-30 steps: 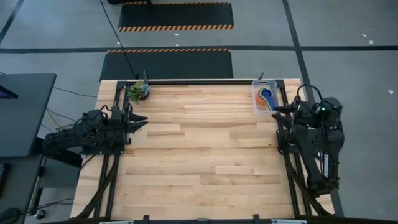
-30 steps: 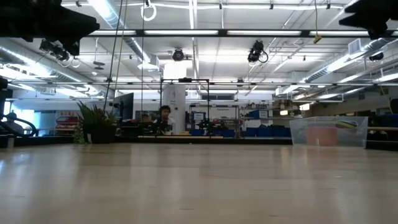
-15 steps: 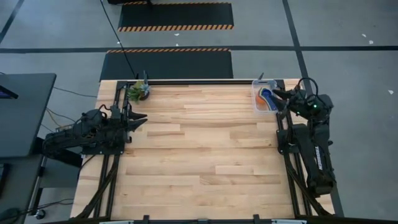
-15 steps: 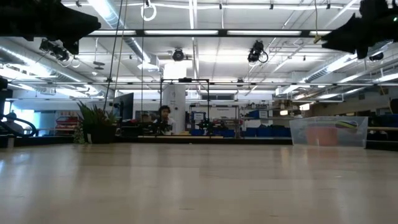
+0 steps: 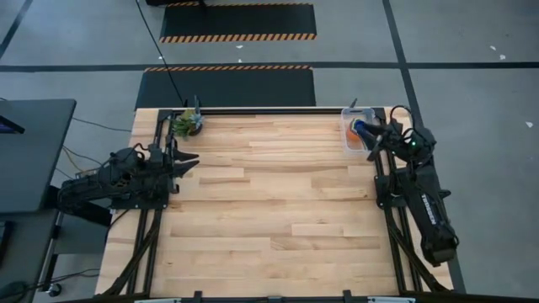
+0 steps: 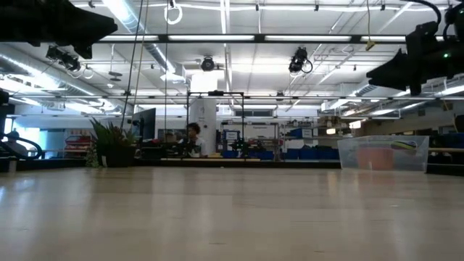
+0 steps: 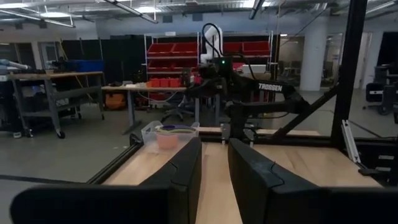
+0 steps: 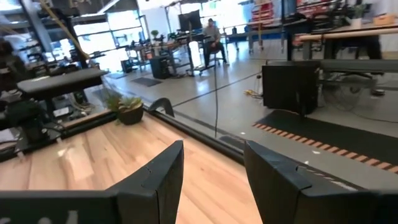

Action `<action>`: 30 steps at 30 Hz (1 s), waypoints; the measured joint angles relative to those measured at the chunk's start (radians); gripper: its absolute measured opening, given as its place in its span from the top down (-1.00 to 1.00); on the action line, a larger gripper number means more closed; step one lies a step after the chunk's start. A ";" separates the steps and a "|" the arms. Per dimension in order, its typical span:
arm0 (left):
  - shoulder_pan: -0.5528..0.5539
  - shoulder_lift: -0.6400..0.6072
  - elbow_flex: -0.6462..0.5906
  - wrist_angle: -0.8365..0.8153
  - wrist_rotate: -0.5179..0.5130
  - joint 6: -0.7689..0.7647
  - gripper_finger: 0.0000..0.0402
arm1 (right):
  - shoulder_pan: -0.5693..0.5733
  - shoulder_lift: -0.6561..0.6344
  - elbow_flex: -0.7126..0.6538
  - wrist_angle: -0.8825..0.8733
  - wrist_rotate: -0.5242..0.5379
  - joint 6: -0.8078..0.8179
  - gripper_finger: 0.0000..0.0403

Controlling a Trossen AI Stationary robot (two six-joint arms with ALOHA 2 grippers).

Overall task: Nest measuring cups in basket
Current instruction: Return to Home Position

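Hovering beside your far-right-corner basket [image 5: 348, 140], right end effector [image 5: 376, 135] gapes empty; left end effector [image 5: 190, 160], narrowly parted, sits at table [image 5: 269, 210] left edge.

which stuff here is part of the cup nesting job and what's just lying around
Job: measuring cups, inside the clear basket; right gripper raised by the basket; left gripper at the table's left edge.
Lying about: potted plant, far left corner.

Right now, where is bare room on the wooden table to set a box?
The light wooden table is bare across its middle and near half, between the left gripper and right gripper. Crowded only at far corners: small green potted plant left, clear plastic basket right.
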 joint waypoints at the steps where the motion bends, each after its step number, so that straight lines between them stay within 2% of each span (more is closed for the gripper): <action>1: 0.000 0.000 0.000 -0.003 -0.001 0.000 0.57 | 0.008 0.000 -0.010 0.007 0.000 -0.005 0.13; 5: 0.000 0.000 0.000 -0.035 -0.012 0.013 0.57 | 0.045 0.000 -0.048 0.048 0.003 -0.014 0.13; 13: 0.000 0.000 0.000 -0.072 -0.044 0.069 0.57 | 0.126 0.003 -0.121 0.083 0.078 -0.048 0.13; 19: 0.000 0.000 -0.002 -0.139 -0.060 0.059 0.57 | 0.197 0.014 -0.123 0.106 0.112 -0.071 0.13; 22: 0.000 0.000 -0.067 -0.053 -0.059 0.060 0.57 | 0.234 0.017 -0.128 0.111 0.122 -0.069 0.13; 25: 0.000 0.000 -0.191 0.118 -0.059 0.051 0.57 | 0.284 0.025 -0.129 0.113 0.100 -0.062 0.13; 30: 0.000 0.021 -0.212 0.116 -0.057 -0.021 0.57 | 0.387 0.026 -0.129 0.114 0.099 -0.036 0.13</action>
